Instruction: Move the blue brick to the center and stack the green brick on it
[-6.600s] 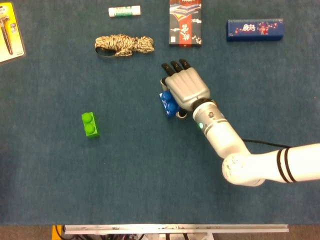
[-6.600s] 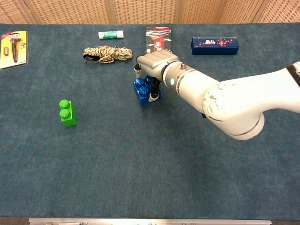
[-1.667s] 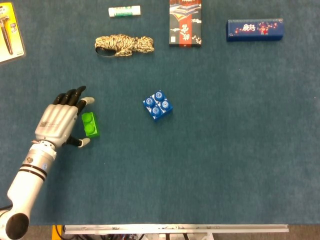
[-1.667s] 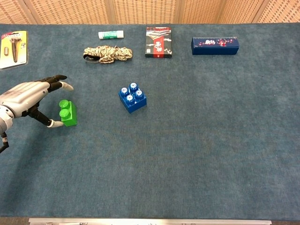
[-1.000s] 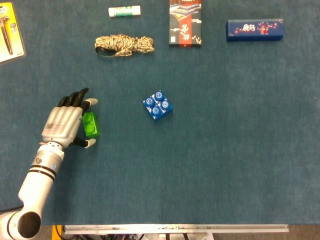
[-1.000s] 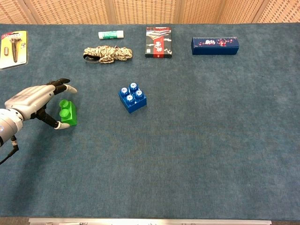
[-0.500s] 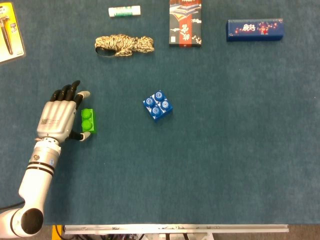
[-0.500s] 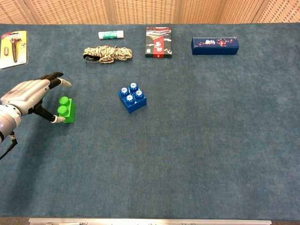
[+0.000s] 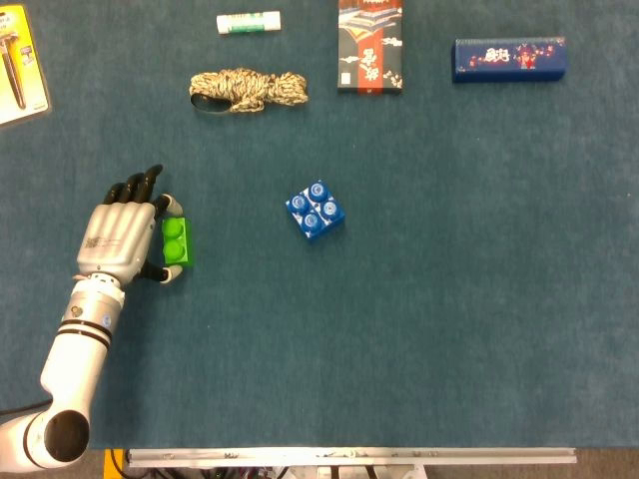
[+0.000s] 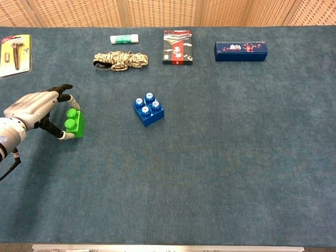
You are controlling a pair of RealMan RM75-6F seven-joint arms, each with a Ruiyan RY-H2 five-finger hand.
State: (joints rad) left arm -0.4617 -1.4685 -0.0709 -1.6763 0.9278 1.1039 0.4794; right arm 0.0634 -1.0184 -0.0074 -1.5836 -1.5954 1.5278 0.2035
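Note:
The green brick (image 9: pixel 177 242) (image 10: pixel 75 123) lies at the left of the blue cloth. My left hand (image 9: pixel 120 238) (image 10: pixel 34 110) is against its left side. The fingers curl over its far end and the thumb presses its near end, so the hand grips the brick. In the chest view the brick looks slightly tipped toward the hand. The blue brick (image 9: pixel 316 210) (image 10: pixel 148 109), studs up and turned at an angle, sits alone near the middle of the table, well to the right of the hand. My right hand is not visible in either view.
Along the far edge lie a yellow blister pack (image 9: pixel 18 65), a glue stick (image 9: pixel 249 22), a coil of patterned rope (image 9: pixel 248 88), a red-and-black box (image 9: pixel 370 45) and a long blue box (image 9: pixel 509 58).
My right hand left the blue brick and withdrew from view. My left hand came in beside the green brick and its fingers have closed onto the brick, which shifted slightly.

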